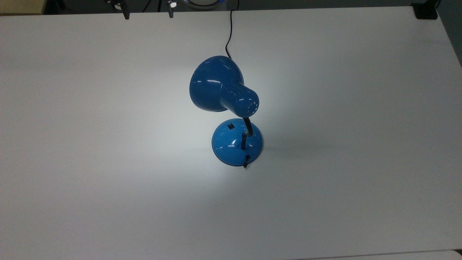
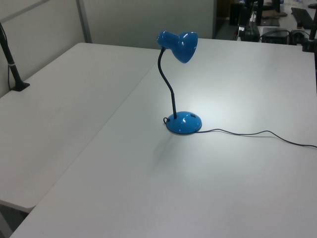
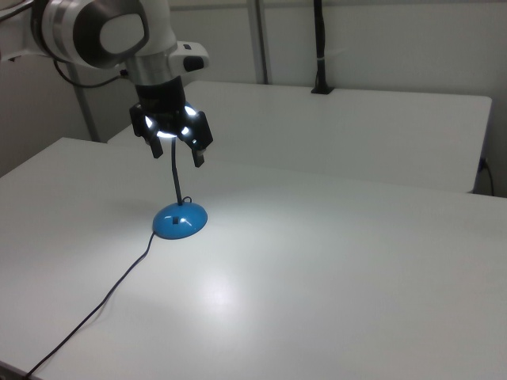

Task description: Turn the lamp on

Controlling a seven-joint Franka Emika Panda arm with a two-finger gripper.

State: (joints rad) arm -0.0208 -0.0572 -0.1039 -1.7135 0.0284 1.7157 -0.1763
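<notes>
Lamp lit on the white table, gripper raised.
Spread-fingered and empty, the gripper hangs off to the side of the glossy blue gooseneck lamp; its black base switch lies below.

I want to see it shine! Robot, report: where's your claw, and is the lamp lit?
Gripper open, up in the air. Lamp standing on the table, bright pool beneath it. Switch untouched, nothing blocking it.

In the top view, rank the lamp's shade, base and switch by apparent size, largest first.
1. Shade, though it sits nearer the camera, which may flatter it.
2. Base, looking close to the shade.
3. Switch, by far the smallest.
</notes>
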